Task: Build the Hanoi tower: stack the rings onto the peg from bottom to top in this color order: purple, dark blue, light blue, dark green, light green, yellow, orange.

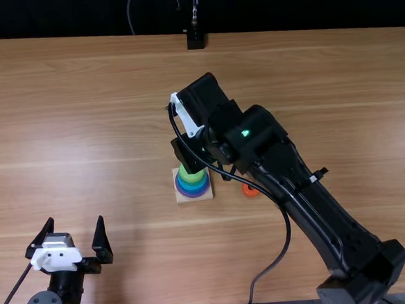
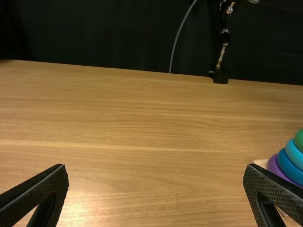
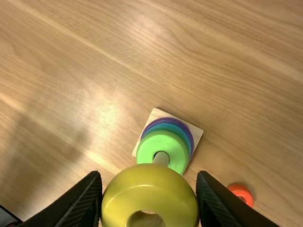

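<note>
At the wooden stand [image 3: 156, 112], the right gripper [image 3: 149, 176] is the nearer one, its fingers closed on the sides of the yellow ring [image 3: 149, 183]. The upright peg [image 3: 161, 158] lies below this ring and, I judge, slightly aside, so the hole must be centred over its tip (the ring covers it). The left gripper [image 2: 155, 166], wide open and empty, is well apart.

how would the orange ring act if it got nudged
Lying flat on the table, the orange ring would probably slide rather than roll. Its even, rounded shape suggests it's stiff, and being so small, it's likely light.
</note>
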You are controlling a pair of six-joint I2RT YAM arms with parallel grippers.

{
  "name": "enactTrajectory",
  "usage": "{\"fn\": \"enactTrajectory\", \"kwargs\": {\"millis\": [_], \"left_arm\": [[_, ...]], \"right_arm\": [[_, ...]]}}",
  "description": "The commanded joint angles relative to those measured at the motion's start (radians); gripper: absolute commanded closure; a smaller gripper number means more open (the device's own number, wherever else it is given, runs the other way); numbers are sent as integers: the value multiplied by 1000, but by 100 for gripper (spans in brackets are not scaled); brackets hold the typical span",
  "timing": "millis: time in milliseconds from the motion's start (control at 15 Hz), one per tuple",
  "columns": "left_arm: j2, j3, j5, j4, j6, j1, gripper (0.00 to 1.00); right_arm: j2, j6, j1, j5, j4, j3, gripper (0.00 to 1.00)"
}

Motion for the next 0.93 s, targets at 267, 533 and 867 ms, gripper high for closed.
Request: {"fn": "enactTrajectory", "kwargs": {"millis": [267,533,867], "left_arm": [[-12,-39,-10,-4,5,-1,0],[-12,-39,-10,-4,5,-1,0],[-12,-39,-10,-4,5,-1,0]], "right_arm": [[39,4,14,-9,3,-28,100],[47,6,14,-9,5,-28,100],[62,4,14,-7,24,-22,86]]}}
